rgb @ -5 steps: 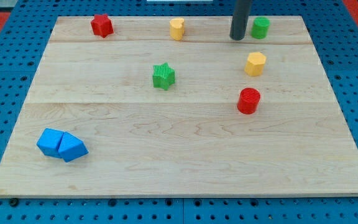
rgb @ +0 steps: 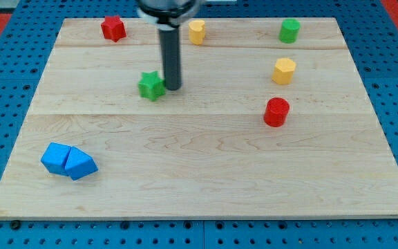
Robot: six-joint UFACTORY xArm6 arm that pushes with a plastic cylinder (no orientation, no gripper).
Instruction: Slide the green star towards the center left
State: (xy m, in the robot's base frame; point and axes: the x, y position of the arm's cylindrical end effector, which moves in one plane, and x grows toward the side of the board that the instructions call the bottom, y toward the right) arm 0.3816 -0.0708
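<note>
The green star (rgb: 151, 86) lies on the wooden board (rgb: 199, 173), left of the middle and in the upper half. My tip (rgb: 173, 88) stands right against the star's right side. The dark rod rises from there to the view's top.
A red star (rgb: 113, 28) is at the top left. A yellow block (rgb: 197, 32) and a green cylinder (rgb: 289, 30) are along the top. A yellow hexagonal block (rgb: 284, 70) and a red cylinder (rgb: 276, 111) are at the right. Two blue blocks (rgb: 68, 161) are at the bottom left.
My tip has moved from the top right, beside the green cylinder, down and left to the green star. The star has slid to the left.
</note>
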